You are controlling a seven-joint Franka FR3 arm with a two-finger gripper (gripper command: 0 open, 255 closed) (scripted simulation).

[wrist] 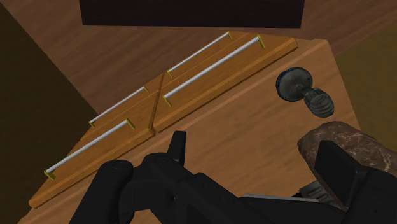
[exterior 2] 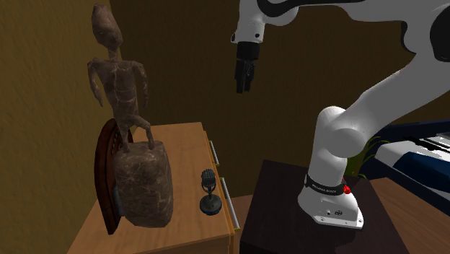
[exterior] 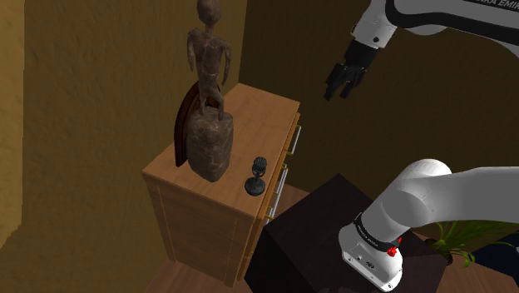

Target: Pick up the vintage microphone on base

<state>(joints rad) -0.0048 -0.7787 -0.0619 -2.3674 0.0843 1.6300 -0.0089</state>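
Observation:
The vintage microphone (exterior: 256, 176) is small and dark, with a round base and a grilled head. It stands upright near the front edge of a wooden dresser top (exterior: 254, 106), beside a brown figure statue (exterior: 208, 125). In the second exterior view the microphone (exterior 2: 209, 193) sits just to the right of the statue's rock-like base (exterior 2: 144, 184). My gripper (exterior: 336, 86) hangs high above the dresser's drawer side, well apart from the microphone. In the wrist view the fingers (wrist: 175, 149) stand apart with nothing between them, and the microphone (wrist: 304, 92) lies beyond the gripper (wrist: 257, 162), off to one side.
The tall statue (exterior 2: 119, 79) and a dark curved board (exterior 2: 107, 173) behind it crowd the dresser top (exterior 2: 184, 144). Drawer fronts carry metal bar handles (wrist: 213, 67). My dark stand (exterior: 312, 237) is close to the dresser. A plant (exterior: 466, 237) and a bed (exterior 2: 422, 144) lie beyond the stand.

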